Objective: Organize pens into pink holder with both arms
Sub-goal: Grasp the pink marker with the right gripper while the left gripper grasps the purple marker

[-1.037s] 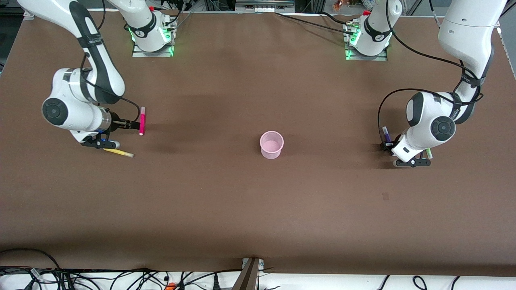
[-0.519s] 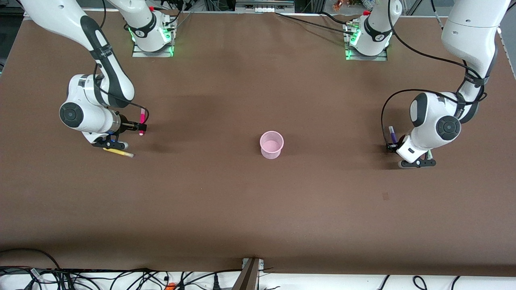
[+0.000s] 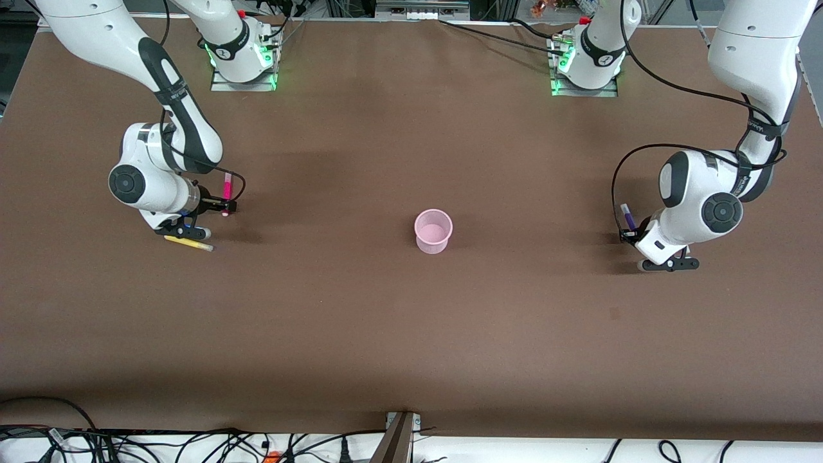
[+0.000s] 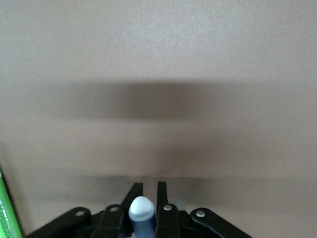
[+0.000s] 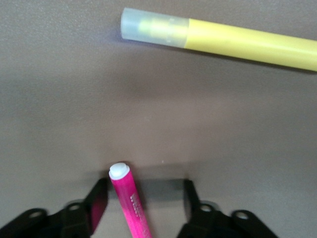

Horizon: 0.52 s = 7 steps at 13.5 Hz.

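Pickup stage on both ends. Left gripper (image 4: 146, 198) at mid right has its jaws clamped on the purple pen (image 3: 627, 217). Right gripper (image 5: 143, 206) at mid left has jaws half open around the magenta pen (image 5: 130, 201), not pinching yet. Pink holder (image 3: 433, 231) sits mid-frame on the counter (image 3: 411, 321), so next comes squeeze, lift, carry over.

Pink cup (image 3: 433, 231) alone mid-surface (image 3: 411, 334); bare brown surface on every side of cup, wide lanes toward both ends. Toward right arm's end from cup: right end effector (image 3: 225, 207) low, fingers astride pink pen (image 3: 226, 186), one finger touching pen, gap at other; yellow pen (image 3: 188, 243) flat just beside, nearer front camera. Toward left arm's end from cup: left end effector (image 3: 627, 233) clamped on purple pen (image 3: 626, 216); green pen (image 4: 7, 210) close beside.
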Tool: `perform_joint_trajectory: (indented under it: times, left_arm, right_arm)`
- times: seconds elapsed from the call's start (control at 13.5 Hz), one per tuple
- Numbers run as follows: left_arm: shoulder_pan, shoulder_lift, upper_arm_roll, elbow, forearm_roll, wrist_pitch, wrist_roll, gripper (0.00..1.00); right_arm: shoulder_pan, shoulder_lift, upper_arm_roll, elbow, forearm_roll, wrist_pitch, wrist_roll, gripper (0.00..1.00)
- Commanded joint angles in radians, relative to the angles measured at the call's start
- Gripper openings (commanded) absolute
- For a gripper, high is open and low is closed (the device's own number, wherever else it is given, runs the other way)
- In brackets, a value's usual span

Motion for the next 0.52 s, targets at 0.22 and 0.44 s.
perform_joint_trajectory:
  times: [0.22,0.44]
  left_arm:
    - [0.005,0.031,-0.004,0.011,0.016,0.031,-0.012,0.06]
    - [0.005,0.029,-0.004,0.011,0.016,0.031,-0.003,0.0]
  right_arm:
    - [0.003,-0.019,0.0,-0.015,0.006,0.013,-0.007,0.09]
    - [0.003,-0.06,0.0,-0.012,0.006,0.001,-0.007,0.05]
